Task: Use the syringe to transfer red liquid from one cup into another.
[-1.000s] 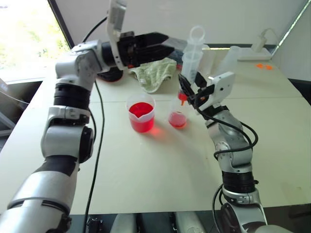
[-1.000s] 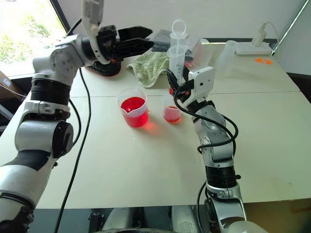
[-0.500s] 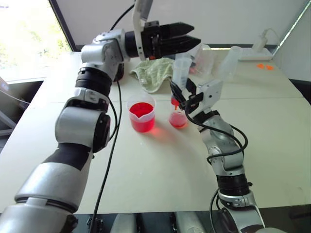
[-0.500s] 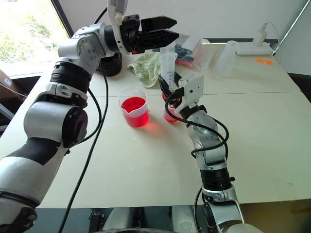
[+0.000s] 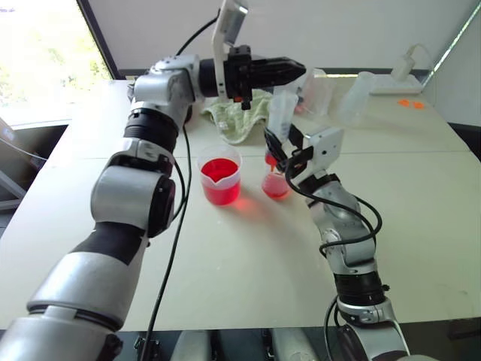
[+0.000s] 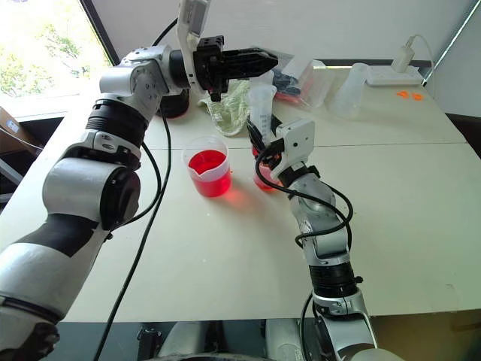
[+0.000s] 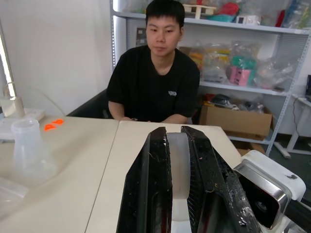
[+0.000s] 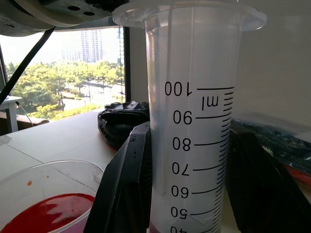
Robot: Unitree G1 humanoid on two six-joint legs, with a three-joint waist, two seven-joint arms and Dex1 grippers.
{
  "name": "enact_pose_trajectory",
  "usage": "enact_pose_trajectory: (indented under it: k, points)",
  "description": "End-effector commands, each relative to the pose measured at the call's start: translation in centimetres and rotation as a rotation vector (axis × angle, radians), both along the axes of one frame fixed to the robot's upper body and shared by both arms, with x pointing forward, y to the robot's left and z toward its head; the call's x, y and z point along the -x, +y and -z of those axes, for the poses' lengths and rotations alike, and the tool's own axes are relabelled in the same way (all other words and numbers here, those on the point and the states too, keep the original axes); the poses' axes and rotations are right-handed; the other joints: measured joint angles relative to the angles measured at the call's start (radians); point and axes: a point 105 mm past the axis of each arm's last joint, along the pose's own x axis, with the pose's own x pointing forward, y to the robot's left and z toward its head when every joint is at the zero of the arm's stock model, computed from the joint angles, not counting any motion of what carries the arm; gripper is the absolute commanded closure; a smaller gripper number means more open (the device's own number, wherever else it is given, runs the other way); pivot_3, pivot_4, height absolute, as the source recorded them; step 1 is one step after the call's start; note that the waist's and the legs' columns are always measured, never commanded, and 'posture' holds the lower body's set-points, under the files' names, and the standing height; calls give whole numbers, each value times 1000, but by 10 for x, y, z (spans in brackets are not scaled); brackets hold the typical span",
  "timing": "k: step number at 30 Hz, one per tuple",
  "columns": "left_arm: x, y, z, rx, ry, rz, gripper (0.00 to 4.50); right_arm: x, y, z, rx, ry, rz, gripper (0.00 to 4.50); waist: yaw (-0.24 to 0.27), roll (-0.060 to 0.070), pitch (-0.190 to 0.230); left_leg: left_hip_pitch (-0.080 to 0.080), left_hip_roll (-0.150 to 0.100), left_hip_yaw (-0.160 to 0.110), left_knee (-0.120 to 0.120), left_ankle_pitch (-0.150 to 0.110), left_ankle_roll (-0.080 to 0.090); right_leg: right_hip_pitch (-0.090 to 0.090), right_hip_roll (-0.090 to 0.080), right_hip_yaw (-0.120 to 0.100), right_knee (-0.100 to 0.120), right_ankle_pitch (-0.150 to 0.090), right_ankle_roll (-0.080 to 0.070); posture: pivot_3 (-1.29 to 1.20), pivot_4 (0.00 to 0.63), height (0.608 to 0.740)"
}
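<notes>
The clear syringe stands upright, its orange tip dipping into the smaller clear cup, which holds a little red liquid. My right gripper is shut on the barrel; the scale shows between its fingers. Reaching in from the left, my left gripper is level with the syringe's top and shut on a pale strip of the plunger, clamped between its fingers. To the left stands the wider spouted beaker, over half full of red liquid.
A green cloth and a black object lie behind the cups. Clear tubs and a white power strip are at the back right. A person sits across the table.
My left gripper swung right to the top of the syringe and closed on the plunger. The right gripper kept its hold on the barrel over the small cup.
</notes>
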Motion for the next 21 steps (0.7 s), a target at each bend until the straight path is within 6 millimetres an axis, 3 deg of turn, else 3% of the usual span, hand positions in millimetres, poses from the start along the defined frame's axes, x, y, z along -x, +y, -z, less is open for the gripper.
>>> enact_pose_trajectory:
  k: [1, 21]
  points:
    - [3, -5, 4, -22, -7, 27, 4447, 8, -6, -22, -19, -93, 19, 3077, -1, 0, 0, 0, 0, 0, 0, 0, 0, 0, 0, 0, 0, 0, 0, 0, 150, 711]
    - [2, -7, 24, -42, -2, 25, 4447, -2, -32, -34, -3, -127, 117, 3077, 0, 0, 0, 0, 0, 0, 0, 0, 0, 0, 0, 0, 0, 0, 0, 0, 150, 711]
